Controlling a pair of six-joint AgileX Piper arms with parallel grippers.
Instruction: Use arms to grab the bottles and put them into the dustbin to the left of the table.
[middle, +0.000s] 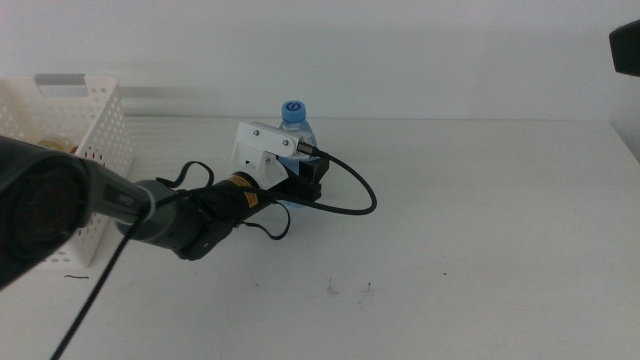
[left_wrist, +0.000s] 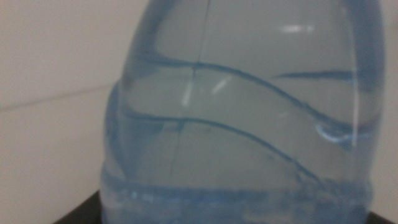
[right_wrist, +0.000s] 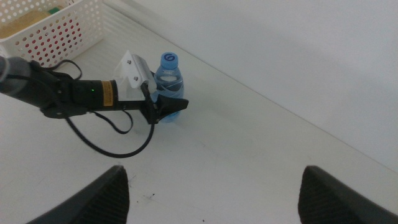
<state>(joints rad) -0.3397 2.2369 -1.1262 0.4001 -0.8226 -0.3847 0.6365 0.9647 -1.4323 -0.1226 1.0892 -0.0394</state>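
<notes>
left gripper at the water bottle, right arm waiting

reaching in from 9 o'clock of the middle view: left arm stretched low over the table (middle: 480, 250), forearm nearly level, cable looping out toward 3 o'clock. left gripper (middle: 305, 185) at the water bottle (middle: 295, 125), black fingers (right_wrist: 171, 107) either side of its lower body in the right wrist view. not clear whether clenched or merely around it; contact cannot be told. left wrist view filled by the clear bottle wall with blue wavy lines, very close.

bottle upright on the table, blue cap up, roughly centre, toward 12 o'clock.

right gripper (right_wrist: 214, 193) held high and well apart from the bottle, jaws spread wide, nothing between them.

dustbin (middle: 95, 130) at 9 o'clock of the table, white perforated walls. inside, in the right wrist view: something yellow with a green patch, red showing through the holes; items not identifiable.
</notes>
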